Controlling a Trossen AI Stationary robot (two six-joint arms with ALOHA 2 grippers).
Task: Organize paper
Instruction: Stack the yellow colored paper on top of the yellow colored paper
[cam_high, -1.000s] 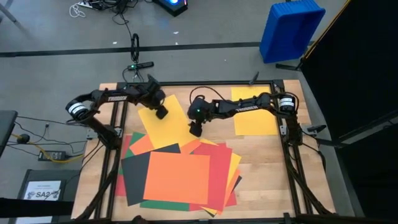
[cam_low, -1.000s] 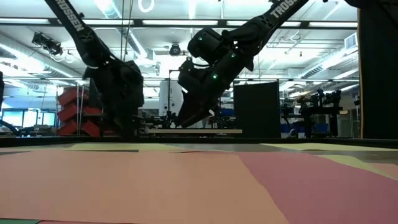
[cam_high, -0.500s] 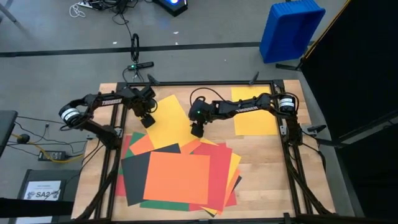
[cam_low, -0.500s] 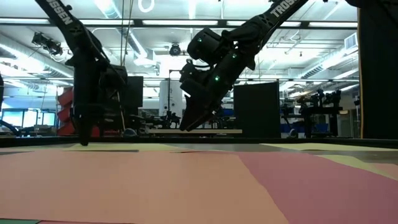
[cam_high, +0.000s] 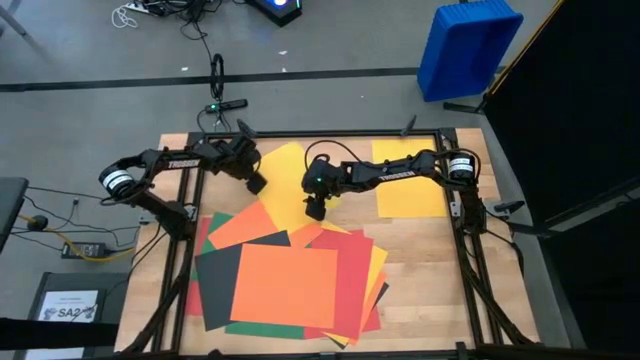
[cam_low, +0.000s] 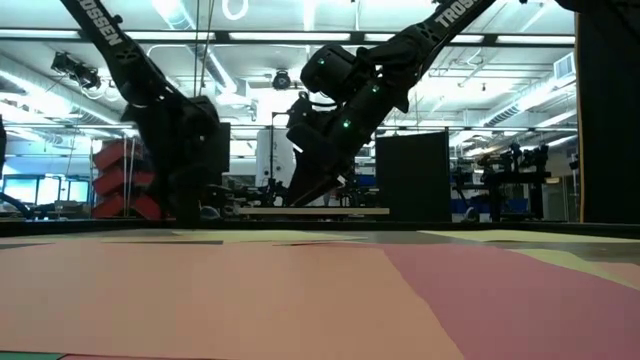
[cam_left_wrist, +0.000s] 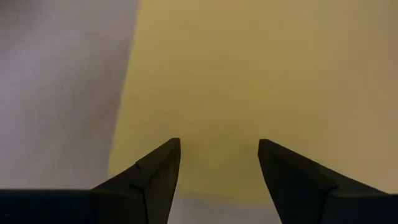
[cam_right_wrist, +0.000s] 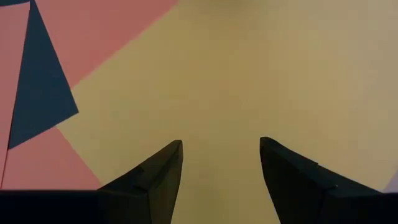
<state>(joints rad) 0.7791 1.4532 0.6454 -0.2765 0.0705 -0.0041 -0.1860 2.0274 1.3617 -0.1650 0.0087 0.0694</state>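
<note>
Seen from above, the paper lay in three lots on the wooden worktop (cam_high: 420, 260). A loose heap of overlapping sheets (cam_high: 290, 285), with orange, red, black, green and yellow showing, filled the lower middle of the frame. One yellow sheet (cam_high: 283, 185) lay tilted just above the heap, its lower edge tucked among the heap's top sheets. A second yellow sheet (cam_high: 410, 178) lay square and alone at the upper right, well apart from the rest.

The left gripper (cam_high: 256, 184) stood at the tilted sheet's left edge, and the right gripper (cam_high: 315, 209) over its lower right part, close to where the heap began. Each wrist view showed that arm's own jaws spread with nothing between them: the left pair (cam_left_wrist: 219, 163) over yellow paper near its border with bare worktop, the right pair (cam_right_wrist: 221, 163) over yellow paper with orange and a dark corner of the heap alongside. Whether either tip touched the sheet could not be told.

The step in hand looked like working the tilted yellow sheet free of the heap, probably to join it to the lone yellow one. That would call for lowering onto the paper and sliding it flat toward the upper right, or lifting an edge enough to pinch. A thin sheet lying flat gives little to grip, and dragging it could pull along the sheets that overlap it.
</note>
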